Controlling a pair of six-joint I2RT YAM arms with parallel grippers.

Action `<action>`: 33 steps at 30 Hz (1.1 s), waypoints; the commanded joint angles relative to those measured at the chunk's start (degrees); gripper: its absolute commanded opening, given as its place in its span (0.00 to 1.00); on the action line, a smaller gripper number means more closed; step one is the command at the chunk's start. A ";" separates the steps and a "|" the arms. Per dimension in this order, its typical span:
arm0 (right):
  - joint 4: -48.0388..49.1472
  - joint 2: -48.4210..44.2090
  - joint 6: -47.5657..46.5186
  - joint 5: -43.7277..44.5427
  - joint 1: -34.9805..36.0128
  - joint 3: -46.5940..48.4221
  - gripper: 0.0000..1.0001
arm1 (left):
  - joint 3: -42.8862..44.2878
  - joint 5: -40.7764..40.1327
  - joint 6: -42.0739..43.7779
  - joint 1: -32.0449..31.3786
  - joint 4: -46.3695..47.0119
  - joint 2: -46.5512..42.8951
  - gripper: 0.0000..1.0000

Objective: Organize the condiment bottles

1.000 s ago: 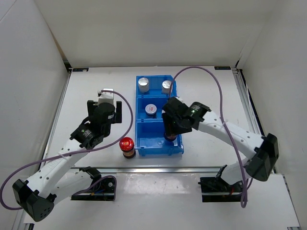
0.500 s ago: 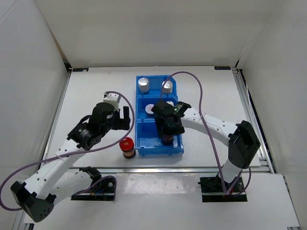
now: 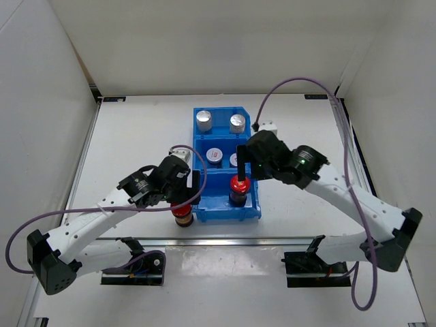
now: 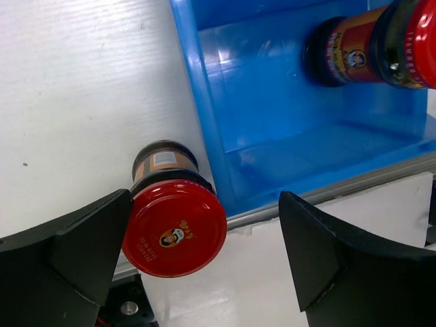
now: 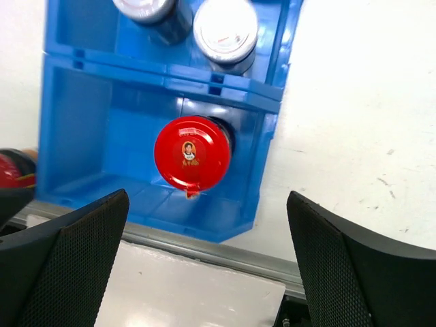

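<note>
A blue bin holds two silver-capped bottles in its far compartment. A white-lidded jar stands in the middle compartment, and a second one beside it is mostly hidden by my right arm. One red-capped jar stands upright in the near compartment. My right gripper hovers open above it, touching nothing. Another red-capped jar stands on the table against the bin's left wall. My left gripper is open over it, the cap close to its left finger.
The bin's left wall lies between my left fingers, right next to the outside jar. A metal rail runs along the table's near edge just in front of both jars. White walls enclose the table on three sides.
My right gripper opened, let go of the red-capped jar in the near compartment and rose. My left arm swung right and nearer, coming over the jar outside the bin.
</note>
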 commanded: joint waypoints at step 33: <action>-1.88 -10.77 -0.69 5.39 -0.72 -9.76 1.00 | -0.07 -9.70 -13.15 -2.01 -11.42 5.56 0.69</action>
